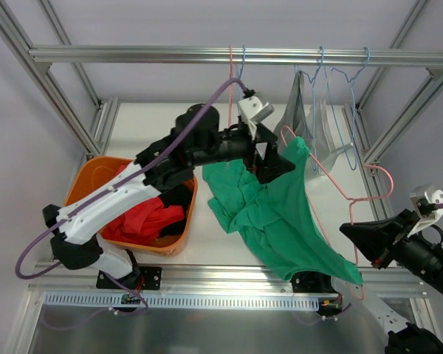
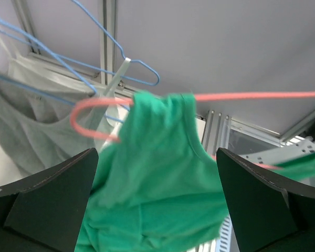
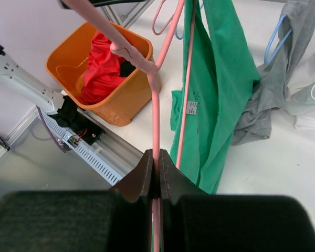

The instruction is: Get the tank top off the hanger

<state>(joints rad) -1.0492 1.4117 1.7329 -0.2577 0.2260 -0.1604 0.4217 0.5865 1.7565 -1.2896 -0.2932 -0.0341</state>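
Your right gripper (image 3: 156, 167) is clamped on the pink hanger (image 3: 155, 115), your left gripper (image 2: 156, 155) is spread wide at the green tank top (image 2: 157, 199) draped over its end, so next pinch the strap and slide it off.

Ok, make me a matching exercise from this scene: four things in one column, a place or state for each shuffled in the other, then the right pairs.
Column 1
1. green tank top
2. pink hanger
3. orange bin
4. left gripper

Column 2
A. has red cloth inside
B. open, holding nothing
C. pinched in the shut right gripper
D. draped over the hanger

Pairs: 1-D, 2-C, 3-A, 4-B
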